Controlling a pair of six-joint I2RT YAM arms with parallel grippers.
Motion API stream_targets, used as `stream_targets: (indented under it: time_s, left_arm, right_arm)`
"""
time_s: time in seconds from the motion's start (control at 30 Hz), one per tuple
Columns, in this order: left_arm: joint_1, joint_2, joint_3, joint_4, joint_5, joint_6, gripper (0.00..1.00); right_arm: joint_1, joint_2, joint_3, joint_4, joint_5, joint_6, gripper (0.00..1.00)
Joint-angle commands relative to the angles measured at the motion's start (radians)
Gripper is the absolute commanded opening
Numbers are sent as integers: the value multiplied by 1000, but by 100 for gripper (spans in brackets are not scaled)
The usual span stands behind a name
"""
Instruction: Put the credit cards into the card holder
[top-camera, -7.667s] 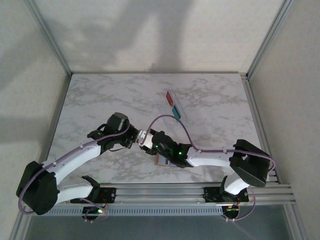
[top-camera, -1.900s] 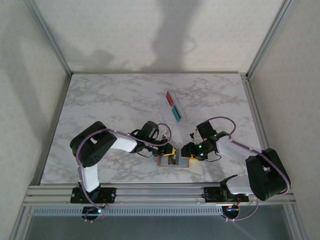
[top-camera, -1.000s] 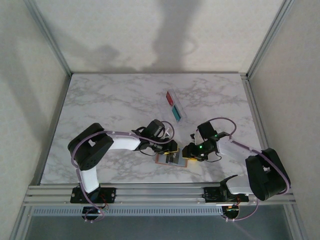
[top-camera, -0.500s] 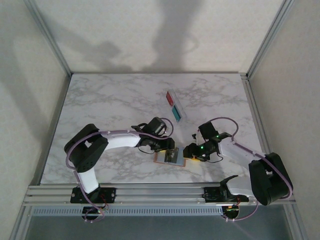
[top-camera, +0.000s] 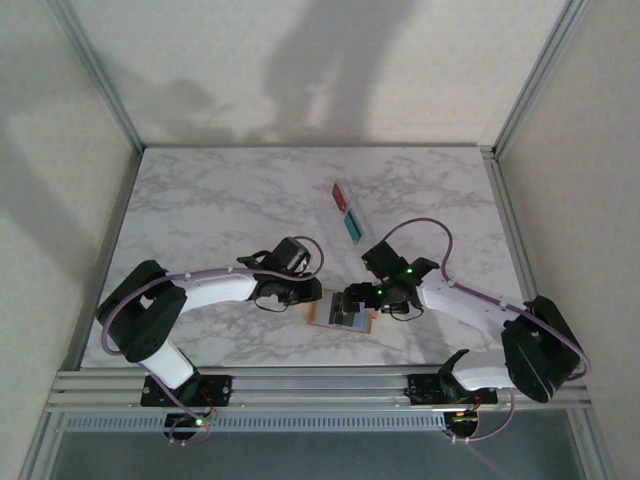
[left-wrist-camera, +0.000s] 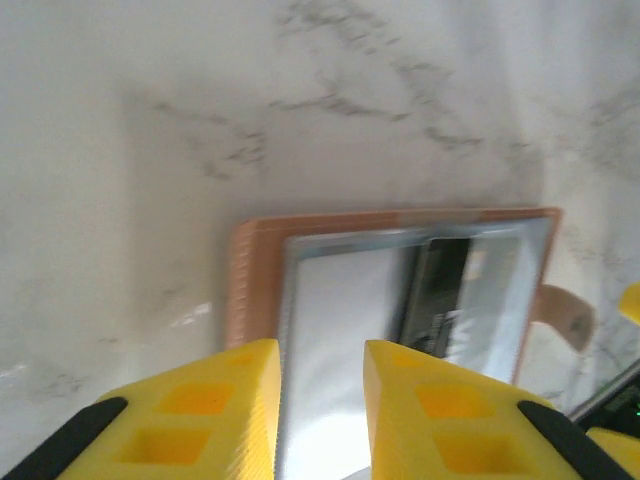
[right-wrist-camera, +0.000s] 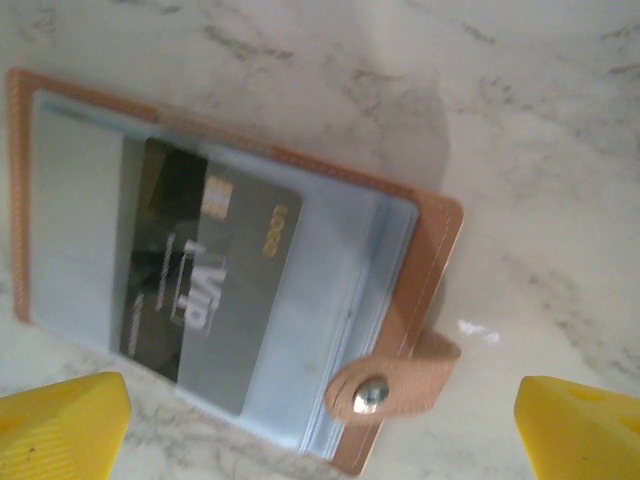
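Right wrist view: right hand (right-wrist-camera: 320, 425) wide over card holder (right-wrist-camera: 335, 300) — left hand (left-wrist-camera: 320, 392) narrow.

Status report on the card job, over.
Right claw wide open above wallet. Left claw narrow at wallet's edge, grip unclear. Wallet lies open, black card inside; red and teal cards beyond it. Nothing in the way.

A robotics lab test cell. A marble-patterned tabletop (top-camera: 200, 200) is boxed in by plain pale wall panels (top-camera: 320, 70) at 12, 9 and 3 o'clock. Aluminium frame posts (top-camera: 95, 75) rise from the corners at 10 and 2 o'clock. At 6 o'clock, a slotted aluminium rail (top-camera: 320, 383) carries two white robot arms (top-camera: 200, 290) trailing purple cables (top-camera: 420, 225).
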Motion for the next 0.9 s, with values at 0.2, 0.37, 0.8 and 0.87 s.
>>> stream_targets:
  time_s: [0.2,0.37,0.8,0.87]
  left_arm:
    - [14,46,-73,164,88,-18,18]
    - [15,46,-96,158,77,-25,17]
    - [18,36,-140,167,67,-50,16]
    - [18,41,-138,163,68,-49,16]
  right_arm:
    - [107,145,64,146,170,80,99]
    - [146,214,83,141,268,80,99]
    - [155,109,-21,57,357,27,99]
    - [155,80,-29,74,329,17,99]
